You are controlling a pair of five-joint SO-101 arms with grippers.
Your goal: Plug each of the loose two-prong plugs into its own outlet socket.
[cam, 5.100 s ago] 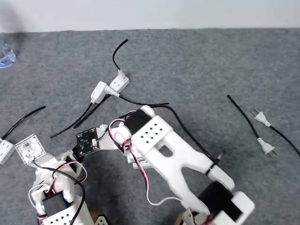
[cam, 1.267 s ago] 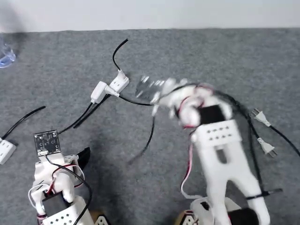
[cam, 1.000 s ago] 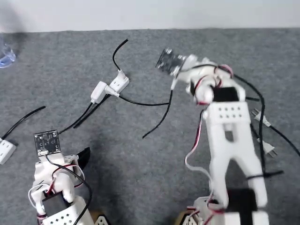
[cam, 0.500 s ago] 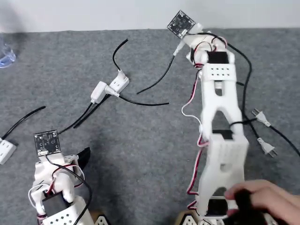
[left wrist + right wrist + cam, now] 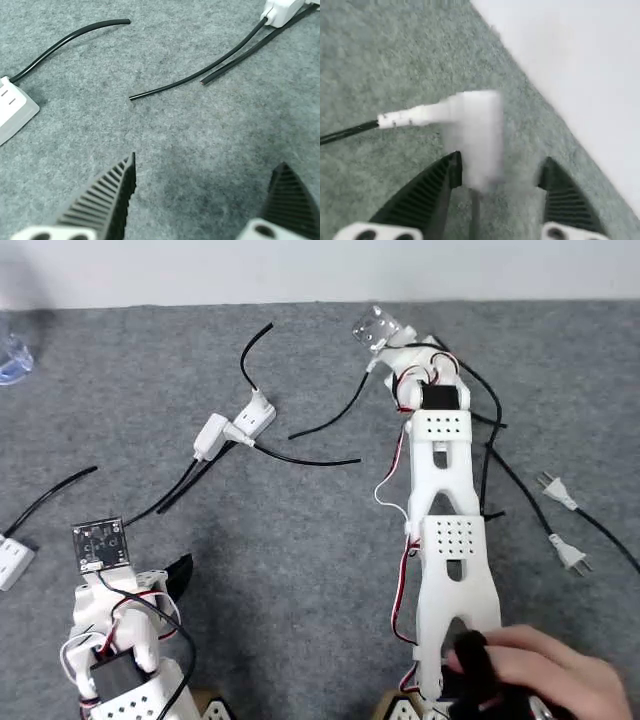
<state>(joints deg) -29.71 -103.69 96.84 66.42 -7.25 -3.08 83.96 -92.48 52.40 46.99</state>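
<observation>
My right gripper [image 5: 383, 345] is stretched to the table's far edge, near the wall. In the right wrist view a white outlet with a plug [image 5: 472, 135] in it sits between the spread fingers of this gripper [image 5: 501, 160], against one finger and clear of the other. One black cord [image 5: 330, 412] trails back toward the middle. Two loose plugs [image 5: 558, 490] [image 5: 570, 556] lie at the right. A white outlet [image 5: 258, 416] with a white plug [image 5: 212, 436] beside it lies left of centre. Another outlet [image 5: 12, 562] [image 5: 12, 107] lies at the far left. My left gripper [image 5: 178, 575] [image 5: 205, 170] hangs open above bare carpet.
A person's hand [image 5: 545, 680] grips the base of the right arm. Black cable ends [image 5: 165, 90] lie on the grey carpet ahead of the left gripper. A clear object [image 5: 12, 358] sits at the far left edge. The wall [image 5: 320, 270] borders the far side.
The right arm swung from the middle of the table out to the far edge, dragging the outlet with its plug and cords along. A hand came in at its base. The left arm kept still but for a turn of its wrist.
</observation>
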